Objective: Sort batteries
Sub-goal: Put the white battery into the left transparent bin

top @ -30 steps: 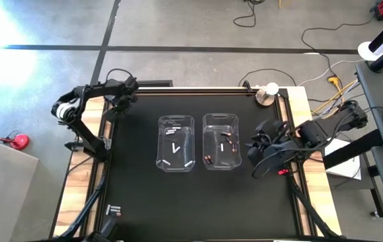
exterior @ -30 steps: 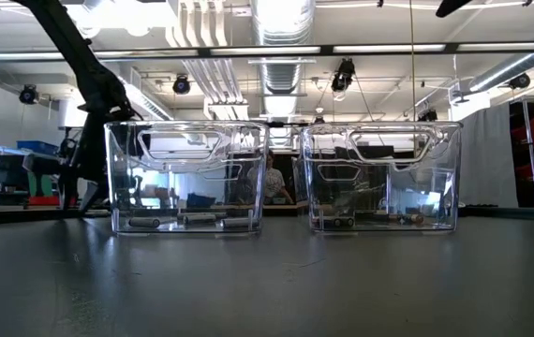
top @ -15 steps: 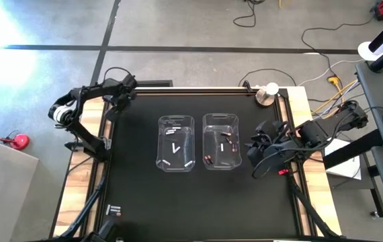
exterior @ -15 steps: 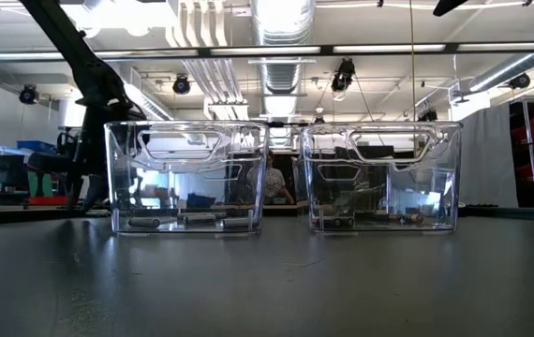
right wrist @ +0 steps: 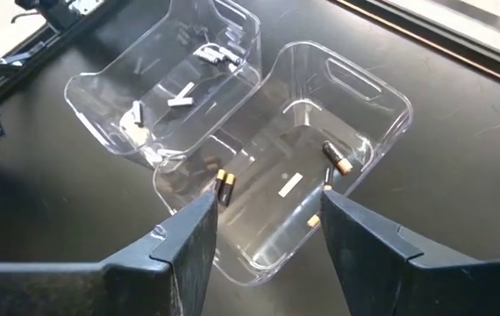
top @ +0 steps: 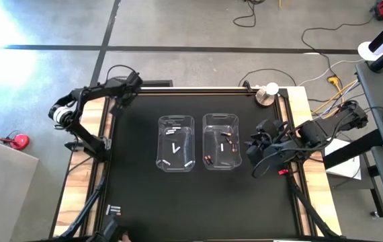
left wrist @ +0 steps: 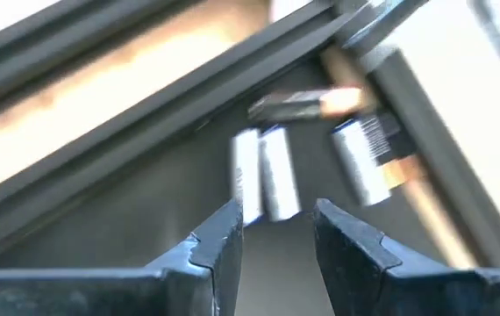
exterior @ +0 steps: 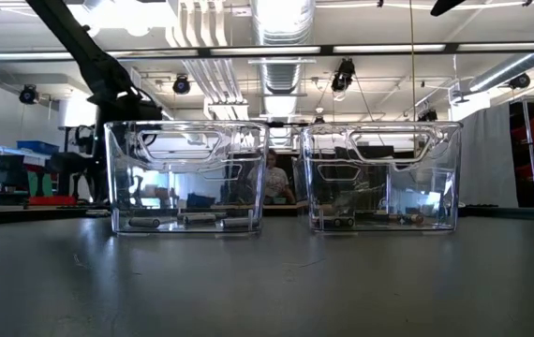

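Two clear bins stand side by side mid-table. The left bin (top: 176, 143) holds white batteries (top: 174, 146). The right bin (top: 222, 141) holds dark copper-ended batteries (right wrist: 224, 186) and a white one (right wrist: 290, 183). At the table's far left corner my left gripper (left wrist: 276, 230) hangs open, pointing steeply down. Beyond its fingertips, untouched, loose batteries (left wrist: 267, 180) lie on the black mat by the rail. My right gripper (right wrist: 267, 224) hovers open, high over the right bin's right side, with nothing between its fingers. A few more batteries (top: 114, 211) lie at the near left corner.
A silver cylinder (top: 267, 94) stands at the far right corner. Metal rails (left wrist: 145, 105) edge the black mat. In the low view my left arm (exterior: 108, 84) slants down behind the left bin (exterior: 187, 178). Bare mat (top: 198, 202) stretches in front of the bins.
My left gripper has risen from the mat at the far left corner and tipped a little, drifting slightly toward the far edge. The bins and the batteries in them have kept their places.
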Robot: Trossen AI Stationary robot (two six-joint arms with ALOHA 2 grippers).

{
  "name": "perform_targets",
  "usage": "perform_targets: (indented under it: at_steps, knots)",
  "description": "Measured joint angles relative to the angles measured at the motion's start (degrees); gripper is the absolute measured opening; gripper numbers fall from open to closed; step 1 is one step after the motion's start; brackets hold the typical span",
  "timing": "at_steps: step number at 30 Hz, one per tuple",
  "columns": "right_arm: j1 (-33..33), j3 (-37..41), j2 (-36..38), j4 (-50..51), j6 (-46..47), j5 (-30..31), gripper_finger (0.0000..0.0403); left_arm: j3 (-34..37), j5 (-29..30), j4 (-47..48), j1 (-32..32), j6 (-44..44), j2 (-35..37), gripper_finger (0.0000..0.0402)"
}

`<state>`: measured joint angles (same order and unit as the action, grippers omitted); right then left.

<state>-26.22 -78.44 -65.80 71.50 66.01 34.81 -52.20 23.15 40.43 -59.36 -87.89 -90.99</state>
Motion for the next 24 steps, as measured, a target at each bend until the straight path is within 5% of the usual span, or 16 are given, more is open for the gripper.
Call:
perform_targets:
  at_steps: [13,24]
  knots:
    - [0.0,0.5,-0.7,-0.2,2.3,-0.4,0.0194,-0.5,1.6,-4.4,-1.8,-6.4,-3.2,0.0119]
    - [0.0,0.7,-0.2,0.7,2.3,-0.4,0.0194,-7.0,-1.3,2.7,-1.8,-8.0,-10.7,0.0119]
